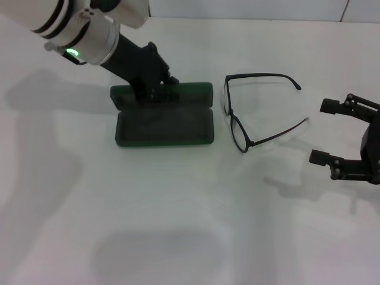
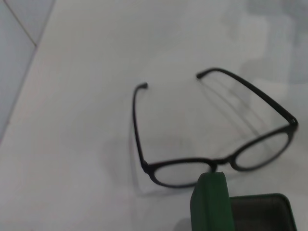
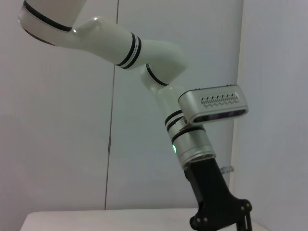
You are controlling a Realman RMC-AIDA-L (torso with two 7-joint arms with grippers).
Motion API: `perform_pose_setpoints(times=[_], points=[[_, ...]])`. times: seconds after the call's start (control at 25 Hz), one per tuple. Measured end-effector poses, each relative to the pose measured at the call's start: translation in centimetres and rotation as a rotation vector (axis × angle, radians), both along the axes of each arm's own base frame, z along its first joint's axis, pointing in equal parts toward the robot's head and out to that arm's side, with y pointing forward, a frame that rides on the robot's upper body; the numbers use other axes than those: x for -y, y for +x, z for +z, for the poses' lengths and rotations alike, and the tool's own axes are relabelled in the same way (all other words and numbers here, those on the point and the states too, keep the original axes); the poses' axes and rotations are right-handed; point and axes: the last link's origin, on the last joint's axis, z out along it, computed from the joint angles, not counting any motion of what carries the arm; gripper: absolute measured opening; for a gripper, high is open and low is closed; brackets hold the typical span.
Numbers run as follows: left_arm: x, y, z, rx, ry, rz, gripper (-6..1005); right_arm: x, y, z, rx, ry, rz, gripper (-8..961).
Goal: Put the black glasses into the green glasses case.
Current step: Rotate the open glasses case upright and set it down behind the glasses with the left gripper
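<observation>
Two arms: left pincer (image 1: 155,89) steadies the green glasses case (image 1: 164,126), grip hidden; right pincer (image 1: 332,133) gapes near the black glasses (image 1: 246,107).

The left arm (image 1: 89,29) enters from the upper left of the head view, its white forearm banded with black rings and a green light glowing on the silver wrist collar. From there the black left gripper (image 1: 155,89) slants down toward the centre of the frame, its tip low in the upper middle; whether its fingers are parted or closed cannot be made out. The right wrist view shows this same arm from the side, bent at the elbow and angling downward. The right gripper (image 1: 323,132) sits at the right edge of the head view, its two black fingers (image 1: 328,106) spread wide apart, holding nothing.
</observation>
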Motion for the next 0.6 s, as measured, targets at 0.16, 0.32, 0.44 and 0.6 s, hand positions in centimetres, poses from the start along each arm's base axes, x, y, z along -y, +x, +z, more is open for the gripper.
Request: perform_pose_setpoints(times=[0.16,0.32,0.44,0.6], points=[[-0.2,0.4,0.1,0.023,0.012,0.000,201,0.0,0.0,0.0,0.000,-0.001,0.001,869],[-0.3,0.8,-0.1,0.042,0.022,0.005,202,0.0,0.0,0.0,0.001,-0.002,0.002,868],[-0.4,1.2,-0.3,0.051,0.025,0.012,260,0.0,0.0,0.0,0.000,-0.001,0.002,868],[-0.6,1.4,-0.2,0.051,0.029,0.009,333,0.0,0.0,0.0,0.001,-0.001,0.001,868]])
